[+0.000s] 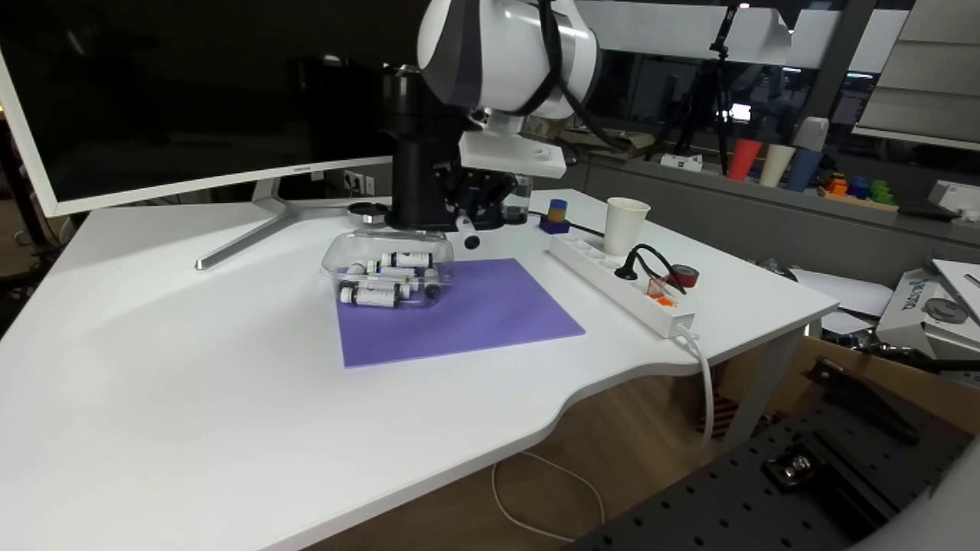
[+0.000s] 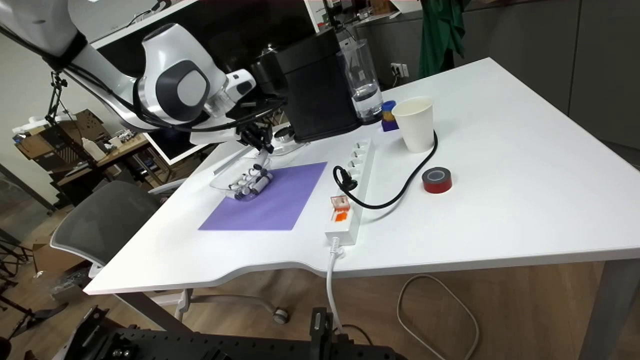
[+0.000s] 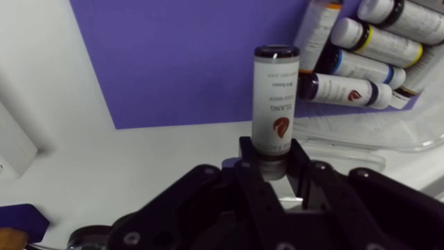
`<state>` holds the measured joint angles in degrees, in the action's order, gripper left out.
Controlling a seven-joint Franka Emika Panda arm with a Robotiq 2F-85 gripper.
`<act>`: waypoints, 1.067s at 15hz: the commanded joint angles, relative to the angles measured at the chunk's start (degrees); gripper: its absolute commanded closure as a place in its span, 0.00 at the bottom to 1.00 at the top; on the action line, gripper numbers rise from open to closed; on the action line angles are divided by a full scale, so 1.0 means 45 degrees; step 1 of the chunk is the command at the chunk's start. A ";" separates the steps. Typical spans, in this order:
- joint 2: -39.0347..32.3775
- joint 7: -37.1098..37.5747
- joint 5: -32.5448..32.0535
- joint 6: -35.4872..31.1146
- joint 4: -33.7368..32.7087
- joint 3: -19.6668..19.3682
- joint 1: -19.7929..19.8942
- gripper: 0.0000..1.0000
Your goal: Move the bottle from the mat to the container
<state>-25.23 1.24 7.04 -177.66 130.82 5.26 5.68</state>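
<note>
The bottle [image 3: 275,100] is a white-labelled vial with a dark end. My gripper [image 3: 272,149] is shut on its cap end, and the dark end points away from the fingers. The bottle also shows in both exterior views [image 1: 465,228] [image 2: 261,159], hanging tilted under the gripper [image 1: 467,200], above the table. The container [image 1: 348,243] is a low transparent tray holding several similar vials, and it stands partly on the mat. Its wall shows in the wrist view [image 3: 350,130]. The bottle is beside the tray's vials in the wrist view. The purple mat [image 1: 490,314] lies flat [image 2: 280,200].
A tall black box [image 2: 320,90] and a glass jar [image 2: 366,95] stand behind the mat. A white power strip [image 1: 612,283], a paper cup [image 1: 625,226] and a red tape roll [image 2: 436,180] lie to one side. A large monitor [image 1: 191,92] stands at the back.
</note>
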 commanded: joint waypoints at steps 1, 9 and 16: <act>-0.0045 0.0500 0.0642 -0.1389 0.0044 0.0822 0.0114 0.93; -0.1177 0.1023 0.0123 -0.4127 0.0222 0.1343 -0.0544 0.93; -0.1471 0.0749 0.0308 -0.4525 0.0069 0.0276 -0.1871 0.48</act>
<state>-32.38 3.66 8.93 -198.18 131.55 9.64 -0.08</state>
